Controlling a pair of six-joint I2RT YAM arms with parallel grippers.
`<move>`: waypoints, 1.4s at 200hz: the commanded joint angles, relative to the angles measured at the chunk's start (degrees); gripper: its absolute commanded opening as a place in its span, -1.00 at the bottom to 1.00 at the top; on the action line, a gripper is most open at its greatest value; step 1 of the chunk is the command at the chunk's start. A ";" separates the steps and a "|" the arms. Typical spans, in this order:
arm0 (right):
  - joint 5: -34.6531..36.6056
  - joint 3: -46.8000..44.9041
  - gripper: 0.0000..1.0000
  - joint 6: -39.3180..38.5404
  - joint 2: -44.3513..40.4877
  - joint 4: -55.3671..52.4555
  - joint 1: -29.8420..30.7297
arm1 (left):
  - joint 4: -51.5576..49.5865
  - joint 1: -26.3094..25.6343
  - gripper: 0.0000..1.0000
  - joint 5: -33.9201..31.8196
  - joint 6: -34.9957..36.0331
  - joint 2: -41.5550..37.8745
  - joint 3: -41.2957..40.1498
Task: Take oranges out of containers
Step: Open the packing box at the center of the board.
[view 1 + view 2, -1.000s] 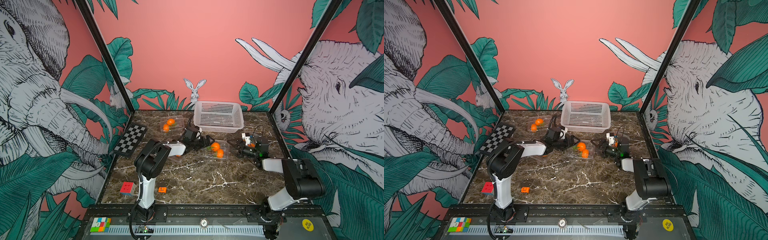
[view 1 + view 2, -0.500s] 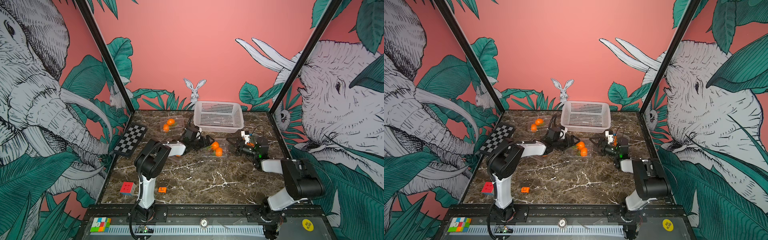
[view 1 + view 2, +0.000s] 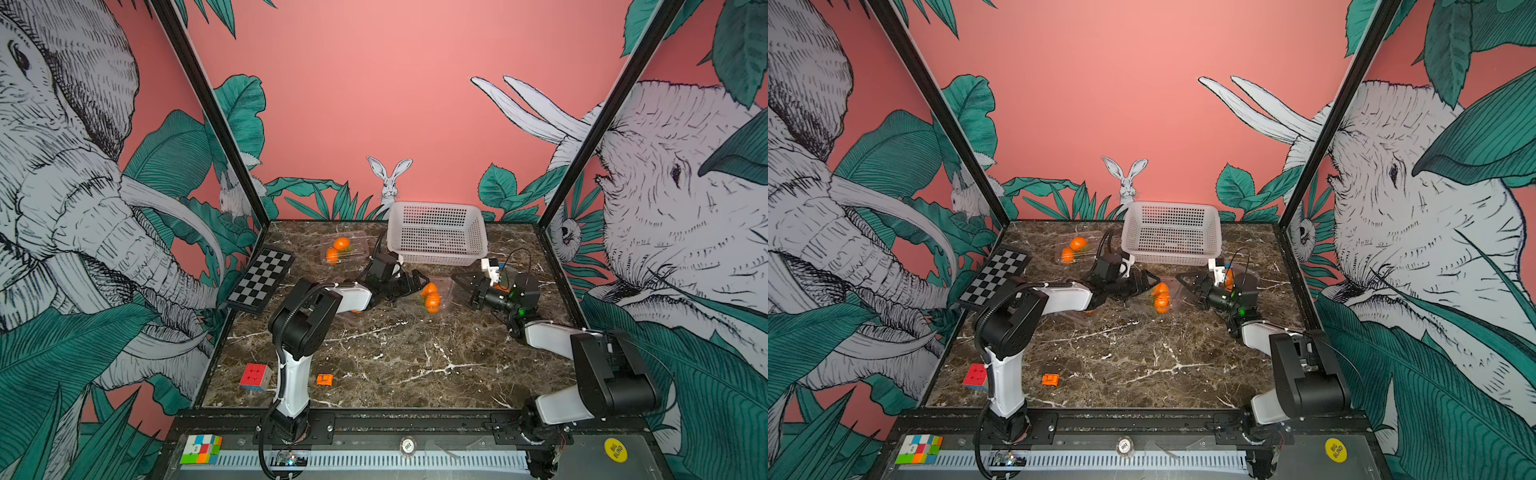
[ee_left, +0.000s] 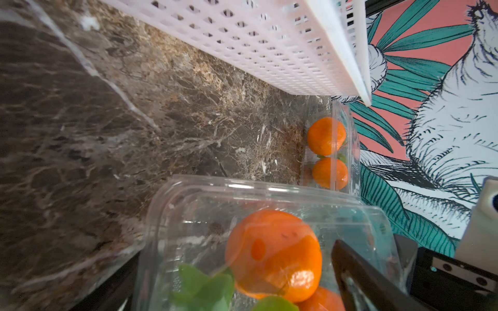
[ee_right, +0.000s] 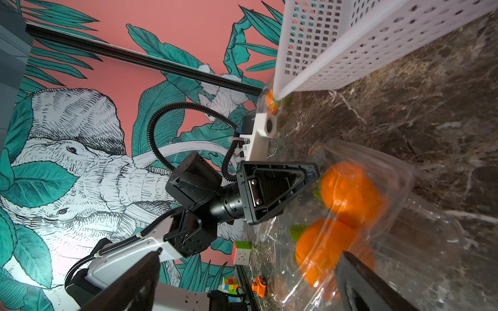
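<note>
A clear container [image 3: 444, 291] holding two oranges [image 3: 431, 297] lies mid-table in both top views. My left gripper [image 3: 417, 284] is open at its left end. In the left wrist view that container [image 4: 188, 204] and its front orange [image 4: 272, 253] sit between my left gripper's [image 4: 234, 290] wide fingers. My right gripper [image 3: 463, 291] is open at the container's right side. In the right wrist view its far fingertip [image 5: 363, 282] shows over the clear plastic [image 5: 390, 242]. A second container [image 3: 345, 249] with two oranges stands at the back left. A third container's oranges [image 4: 327, 150] show beside the basket.
A white perforated basket [image 3: 436, 237] stands at the back, just behind both grippers. A checkerboard [image 3: 262, 284] lies at the left edge. A red cube [image 3: 254, 376] and a small orange block [image 3: 324, 379] lie near the front left. Another orange [image 3: 1090, 309] shows under my left forearm.
My right gripper has risen a little beside the middle container. My left gripper has stayed at that container, which shifted only slightly.
</note>
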 commanded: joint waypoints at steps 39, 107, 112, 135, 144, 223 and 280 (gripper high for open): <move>1.76 1.79 0.98 2.15 3.89 4.17 1.84 | 0.12 -0.53 0.98 0.06 -0.12 -0.02 0.29; 3.95 0.78 0.98 4.38 7.47 9.23 1.81 | 1.48 -0.57 0.98 0.05 -1.14 0.65 -1.34; 4.03 0.59 0.98 4.38 7.46 9.65 1.79 | 1.52 -0.59 0.99 0.06 -1.15 0.62 -1.34; 4.15 -0.62 0.99 4.75 9.38 11.72 1.26 | 1.31 -0.57 0.98 0.06 -1.05 0.70 -1.65; 4.22 -1.04 0.98 4.82 9.51 12.36 1.07 | 1.18 -0.57 0.98 -0.03 -0.94 0.70 -1.58; 3.52 -2.37 0.99 5.52 11.35 15.94 0.13 | 0.66 -1.44 0.99 -0.43 -0.96 2.06 -0.33; 2.37 -2.40 0.99 7.95 11.48 20.45 0.25 | 0.68 -1.54 0.98 -0.42 -1.13 2.63 0.18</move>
